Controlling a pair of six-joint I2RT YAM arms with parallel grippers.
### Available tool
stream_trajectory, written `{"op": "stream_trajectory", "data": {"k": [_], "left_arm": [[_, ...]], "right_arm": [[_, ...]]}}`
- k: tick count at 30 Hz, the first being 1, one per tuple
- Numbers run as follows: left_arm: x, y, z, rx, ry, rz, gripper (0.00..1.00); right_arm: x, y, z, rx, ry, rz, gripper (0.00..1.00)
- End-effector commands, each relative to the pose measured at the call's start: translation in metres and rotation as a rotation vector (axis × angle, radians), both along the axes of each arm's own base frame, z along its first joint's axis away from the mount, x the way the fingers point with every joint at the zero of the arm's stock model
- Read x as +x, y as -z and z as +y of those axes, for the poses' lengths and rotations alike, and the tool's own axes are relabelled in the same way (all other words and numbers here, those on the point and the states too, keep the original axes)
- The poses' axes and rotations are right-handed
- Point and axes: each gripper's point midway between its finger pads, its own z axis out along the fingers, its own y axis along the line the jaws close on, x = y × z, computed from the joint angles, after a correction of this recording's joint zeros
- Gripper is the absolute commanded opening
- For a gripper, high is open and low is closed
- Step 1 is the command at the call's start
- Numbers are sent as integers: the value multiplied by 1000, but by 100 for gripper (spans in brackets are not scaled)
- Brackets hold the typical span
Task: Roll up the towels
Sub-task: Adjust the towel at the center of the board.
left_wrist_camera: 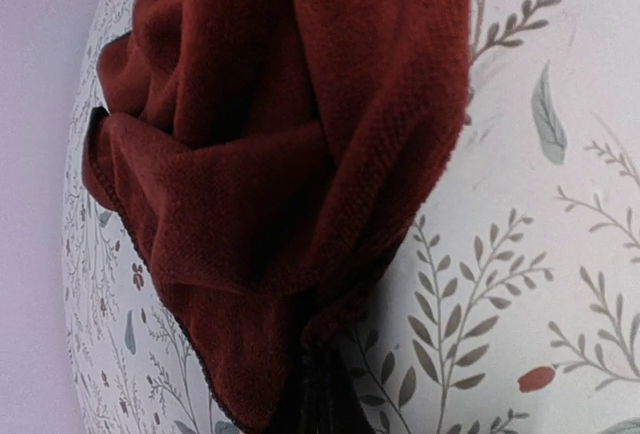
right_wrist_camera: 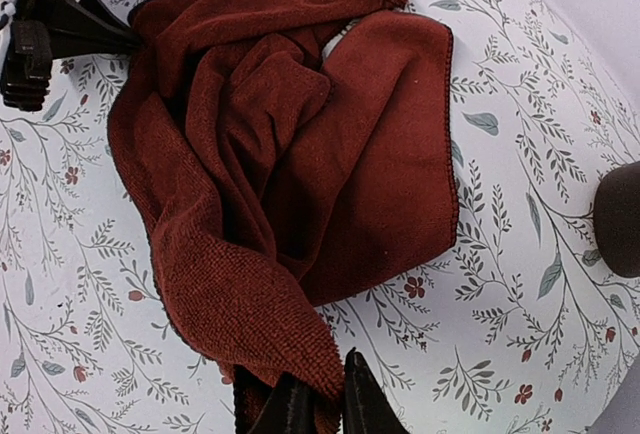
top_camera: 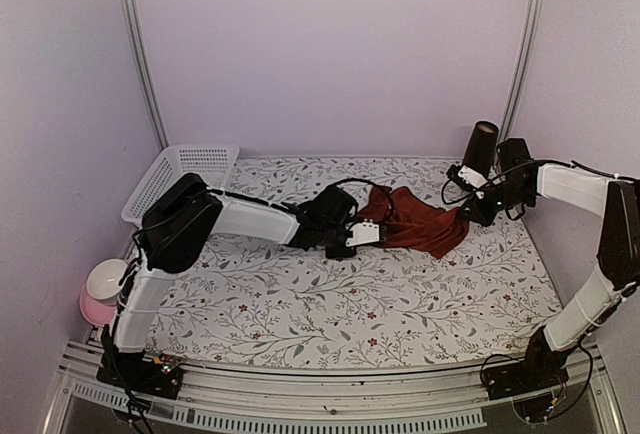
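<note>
The dark red-maroon towel (top_camera: 415, 220) lies crumpled at the back middle of the table, stretched between both grippers. My left gripper (top_camera: 368, 233) is shut on its left corner; in the left wrist view the cloth (left_wrist_camera: 270, 154) bunches up from the dark fingers (left_wrist_camera: 322, 399). My right gripper (top_camera: 467, 211) is shut on its right corner; in the right wrist view the towel (right_wrist_camera: 300, 154) spreads away from the pinching gripper (right_wrist_camera: 320, 404), with the left gripper (right_wrist_camera: 40, 24) at its far corner. The pastel checked towel is out of view.
A white mesh basket (top_camera: 180, 179) stands at the back left. A dark cylinder (top_camera: 482, 146) stands at the back right, also showing in the right wrist view (right_wrist_camera: 620, 219). A pink and white object (top_camera: 100, 294) sits at the table's left edge.
</note>
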Motion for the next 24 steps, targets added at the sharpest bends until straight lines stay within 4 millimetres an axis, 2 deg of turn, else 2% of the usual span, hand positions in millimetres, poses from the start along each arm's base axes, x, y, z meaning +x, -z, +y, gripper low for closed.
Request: {"op": "stream_trajectory", "data": {"k": [1, 4, 6, 12, 15, 16, 17, 20, 24], "left_arm": [[-28, -3, 16, 39, -14, 109, 0], [-52, -25, 11, 3, -10, 170, 0], [-70, -35, 9, -5, -27, 207, 0], [-103, -59, 18, -81, -127, 335, 0], [-123, -80, 16, -171, -129, 442, 0], [-131, -81, 15, -191, -122, 488, 0], [-139, -96, 13, -228, -101, 519, 0], [-151, -103, 9, -271, -95, 607, 0], [-165, -112, 1, -315, -60, 708, 0]], "right_arm": [[9, -2, -9, -31, 59, -46, 12], [6, -5, -5, -12, 45, -57, 13], [-5, -10, 7, 45, -18, -42, 17], [-34, -19, 39, 97, -204, -60, 50], [-57, -27, 62, 124, -337, -110, 59], [-66, -31, 70, 138, -382, -128, 61], [-75, -33, 78, 144, -438, -154, 63], [-104, -39, 98, 172, -588, -224, 70], [-132, -42, 119, 201, -726, -270, 77]]}}
